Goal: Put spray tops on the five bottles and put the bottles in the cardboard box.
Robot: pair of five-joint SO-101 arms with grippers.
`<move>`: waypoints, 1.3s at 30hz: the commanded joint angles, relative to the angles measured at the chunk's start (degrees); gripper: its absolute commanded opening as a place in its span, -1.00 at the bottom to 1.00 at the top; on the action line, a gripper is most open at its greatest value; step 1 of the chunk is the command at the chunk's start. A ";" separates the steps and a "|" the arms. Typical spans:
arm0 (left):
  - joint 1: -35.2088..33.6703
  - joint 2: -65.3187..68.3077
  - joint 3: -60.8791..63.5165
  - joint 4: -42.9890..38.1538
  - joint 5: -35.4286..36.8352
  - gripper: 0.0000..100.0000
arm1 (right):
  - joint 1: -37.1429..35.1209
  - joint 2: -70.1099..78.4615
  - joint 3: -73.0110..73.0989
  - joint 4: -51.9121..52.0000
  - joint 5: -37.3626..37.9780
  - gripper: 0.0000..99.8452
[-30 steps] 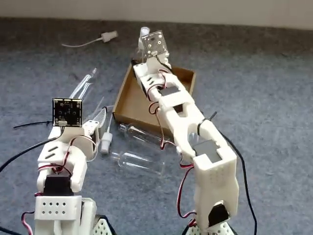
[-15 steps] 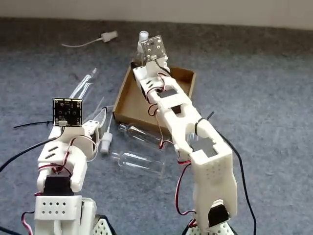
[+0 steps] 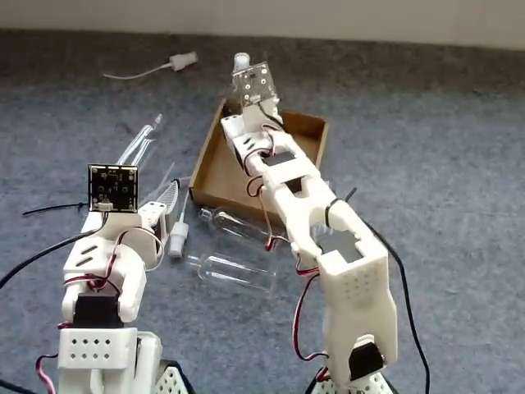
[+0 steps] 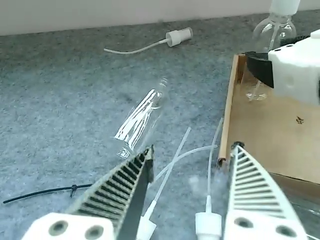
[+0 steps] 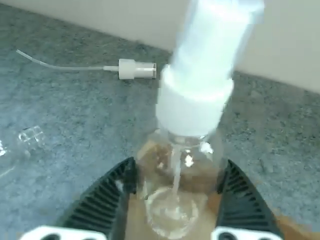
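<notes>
My right gripper (image 5: pixel 176 175) is opening around a clear bottle (image 5: pixel 172 200) that carries a white spray top (image 5: pixel 200 90). It is letting go of the bottle nearly upright at the far left corner of the cardboard box (image 3: pixel 221 168); the bottle's top (image 3: pixel 241 61) rises beside the wrist. The left gripper (image 4: pixel 192 149) is open low over two loose spray tops (image 4: pixel 207 222) with thin tubes. An uncapped bottle (image 4: pixel 142 117) lies ahead of it. Two more bare bottles (image 3: pixel 238 226) (image 3: pixel 234 275) lie in front of the box.
Another loose spray top (image 3: pixel 182 60) with a long tube lies at the far left near the wall. A black cable tie (image 4: pixel 45 192) lies on the grey carpet by the left arm. To the right of the box (image 4: pixel 280 135) is open carpet.
The right arm has come down and the bottle has dropped a little at the box's far corner. The left arm has not moved.
</notes>
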 commanded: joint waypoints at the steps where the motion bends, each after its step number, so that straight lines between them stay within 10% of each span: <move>1: -0.22 -0.31 -0.31 -1.14 0.44 -0.55 | -0.22 -0.22 -0.57 -0.31 0.62 -0.60; 39: -0.13 -0.22 -0.22 -1.14 0.44 -0.55 | -0.84 -17.45 -11.56 12.70 0.18 -0.41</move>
